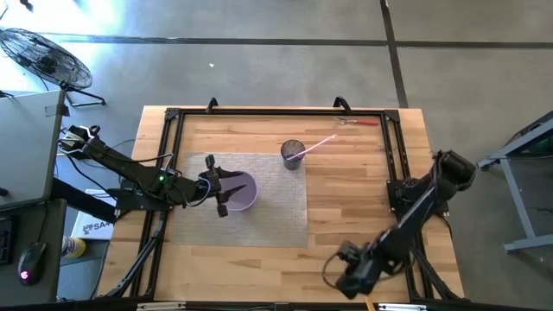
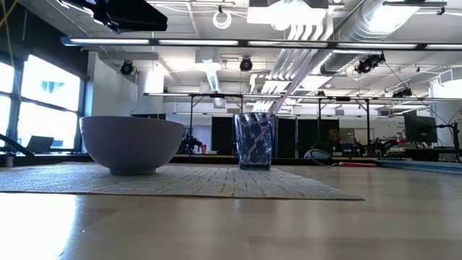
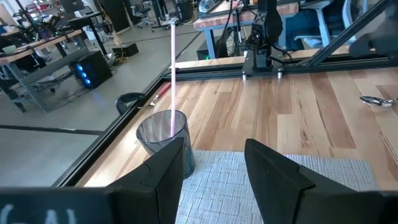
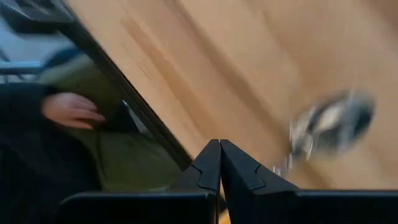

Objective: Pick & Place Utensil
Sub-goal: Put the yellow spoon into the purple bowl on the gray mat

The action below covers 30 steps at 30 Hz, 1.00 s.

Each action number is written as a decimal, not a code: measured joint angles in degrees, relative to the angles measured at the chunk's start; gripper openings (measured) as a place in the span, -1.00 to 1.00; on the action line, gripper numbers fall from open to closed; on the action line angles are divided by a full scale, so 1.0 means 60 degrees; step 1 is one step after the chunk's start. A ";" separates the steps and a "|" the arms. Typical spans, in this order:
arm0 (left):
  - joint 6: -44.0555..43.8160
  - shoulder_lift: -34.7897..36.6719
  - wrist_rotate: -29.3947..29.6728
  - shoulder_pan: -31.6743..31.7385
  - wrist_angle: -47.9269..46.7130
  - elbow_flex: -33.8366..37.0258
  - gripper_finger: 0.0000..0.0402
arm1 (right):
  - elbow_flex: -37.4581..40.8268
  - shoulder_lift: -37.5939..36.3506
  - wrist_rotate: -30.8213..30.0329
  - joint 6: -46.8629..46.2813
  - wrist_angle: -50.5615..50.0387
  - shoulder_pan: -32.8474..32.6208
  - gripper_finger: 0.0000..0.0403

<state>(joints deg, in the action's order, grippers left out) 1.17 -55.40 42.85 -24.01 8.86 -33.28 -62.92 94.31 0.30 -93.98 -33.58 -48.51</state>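
The wooden table (image 1: 363, 199), edged by a black frame (image 1: 173, 138), is seen from above with a grey woven mat (image 1: 276, 203) laid on its middle. Near the mat's middle a pale lavender bowl (image 1: 242, 192) is placed upright; in the low view the bowl (image 2: 132, 143) stands to the left of a mesh cup (image 2: 254, 141), well apart from it. The cup (image 1: 293, 155) is set at the mat's far edge, and a pink utensil (image 1: 318, 144) is leaned inside it, its handle slanting up and out toward the far right corner of the table. From the left wrist, the same cup (image 3: 163, 134) is seen beyond the fingers (image 3: 169, 165), with the pink handle (image 3: 172, 74) rising from it.

The left gripper (image 1: 218, 187) is held over the near rim of the bowl, its fingers parted to a moderate width with nothing between them. The right gripper (image 1: 352, 276) is positioned near the table's front edge on the right side, its fingers (image 4: 208, 165) pressed together with nothing clamped. Beside them, a blurred metal spoon (image 4: 333, 124) is seen lying on the wood, and a person's hand (image 4: 69, 110) is visible past the table's edge. A red-handled tool (image 1: 361, 122) is lying by the far frame rail.
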 joint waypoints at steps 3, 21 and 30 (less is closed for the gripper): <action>-0.0002 0.0001 0.0000 0.0000 0.0000 0.0000 -0.17 | 0.0000 0.0536 0.0844 -0.1644 0.0005 -0.0458 -0.94; -0.0001 0.0000 0.0000 0.0000 -0.0002 0.0000 -0.17 | 0.0000 0.1175 0.1791 -0.3610 -0.0011 -0.0582 -0.31; -0.0001 0.0000 0.0000 0.0000 0.0000 0.0000 -0.17 | 0.0000 0.1398 0.1782 -0.3595 -0.0200 -0.0591 -0.39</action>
<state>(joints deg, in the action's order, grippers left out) 1.16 -55.40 42.85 -24.01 8.86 -33.28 -62.92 102.70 11.00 -115.55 -34.79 -52.06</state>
